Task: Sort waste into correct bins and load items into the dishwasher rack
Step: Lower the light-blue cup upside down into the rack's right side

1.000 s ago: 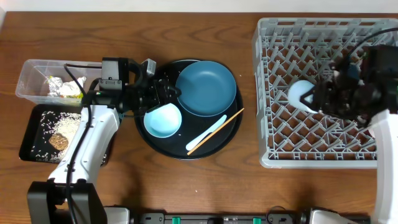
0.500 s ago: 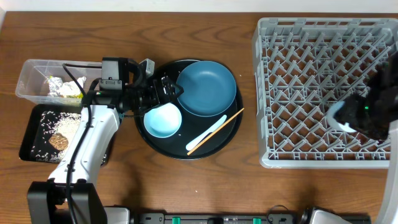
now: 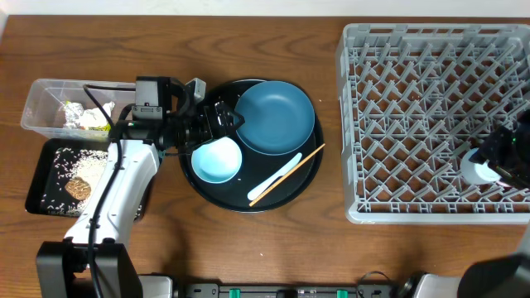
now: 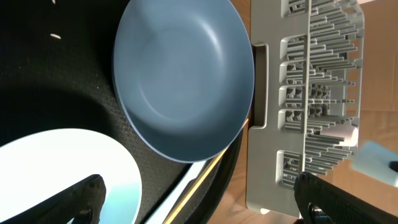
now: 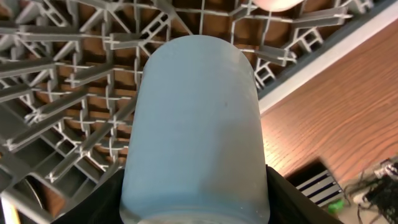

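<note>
Right gripper (image 3: 497,156) has moved the small pale blue cup (image 5: 196,124) to the dishwasher rack's (image 3: 414,50) 4 o'clock corner, fingers half-closed on it, ready to release. Left gripper (image 3: 214,121) has just spread wide, empty, at the big round blue plate's (image 3: 277,116) 9 o'clock, probably the next pick.

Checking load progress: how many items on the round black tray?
4: blue plate at its far right, light blue bowl near left, white knife and chopstick side by side near right. The left gripper may hide more.
</note>
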### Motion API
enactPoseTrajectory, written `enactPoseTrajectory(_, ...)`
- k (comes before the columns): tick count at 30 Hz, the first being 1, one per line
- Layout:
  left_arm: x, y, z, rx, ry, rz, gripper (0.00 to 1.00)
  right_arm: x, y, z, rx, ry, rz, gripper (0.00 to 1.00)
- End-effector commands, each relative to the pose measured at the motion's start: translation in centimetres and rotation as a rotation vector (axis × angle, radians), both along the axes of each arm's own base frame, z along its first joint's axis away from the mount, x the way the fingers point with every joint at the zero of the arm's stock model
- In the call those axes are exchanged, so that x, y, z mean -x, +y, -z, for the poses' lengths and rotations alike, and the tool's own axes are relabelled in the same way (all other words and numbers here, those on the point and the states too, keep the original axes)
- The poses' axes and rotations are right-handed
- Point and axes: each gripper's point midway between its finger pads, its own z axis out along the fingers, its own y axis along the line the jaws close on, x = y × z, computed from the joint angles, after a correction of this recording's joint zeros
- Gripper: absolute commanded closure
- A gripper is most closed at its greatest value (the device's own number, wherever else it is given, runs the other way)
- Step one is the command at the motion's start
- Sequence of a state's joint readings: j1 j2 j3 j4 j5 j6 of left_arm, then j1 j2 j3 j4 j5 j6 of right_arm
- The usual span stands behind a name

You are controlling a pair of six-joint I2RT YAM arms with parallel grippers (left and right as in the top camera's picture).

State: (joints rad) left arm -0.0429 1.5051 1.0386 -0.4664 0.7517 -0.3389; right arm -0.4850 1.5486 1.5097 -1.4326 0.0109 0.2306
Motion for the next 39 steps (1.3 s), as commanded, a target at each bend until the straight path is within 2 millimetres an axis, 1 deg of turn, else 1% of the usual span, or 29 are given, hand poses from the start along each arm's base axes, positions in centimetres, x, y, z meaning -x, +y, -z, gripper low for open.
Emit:
enactPoseTrajectory(1, -0.3, 0.2, -0.3, -0.012, -0.019, 0.001, 0.02, -0.2, -1.1, 0.5, 0.004, 0.014, 0.020, 0.99)
enactPoseTrajectory(8, -0.3, 0.2, -0.3, -0.012, -0.019, 0.001, 0.02, -0.4, -2.5, 1.7, 0.000, 0.034, 0.049, 0.99)
enactPoseTrajectory(16, -0.3, 0.2, -0.3, -0.012, -0.019, 0.001, 0.02, -1.2, -2.8, 1.9, 0.004, 0.008, 0.048, 0.99)
enactPoseTrajectory(21, -0.3, 0.2, -0.3, -0.012, -0.019, 0.001, 0.02, -1.1, -2.7, 2.3, 0.000, 0.016, 0.049, 0.99)
enactPoseTrajectory(30, -0.3, 0.2, -0.3, -0.012, -0.019, 0.001, 0.02, -1.9, -1.9, 4.5, -0.054, -0.019, 0.041, 0.99)
enactPoseTrajectory(33, -0.3, 0.2, -0.3, -0.012, -0.019, 0.001, 0.02, -1.7, -1.6, 5.0, -0.068, -0.016, 0.041, 0.98)
enactPoseTrajectory(39, -0.3, 0.2, -0.3, -0.012, -0.019, 0.001, 0.02, -1.4, -1.4, 5.2, -0.075, -0.002, 0.042, 0.99)
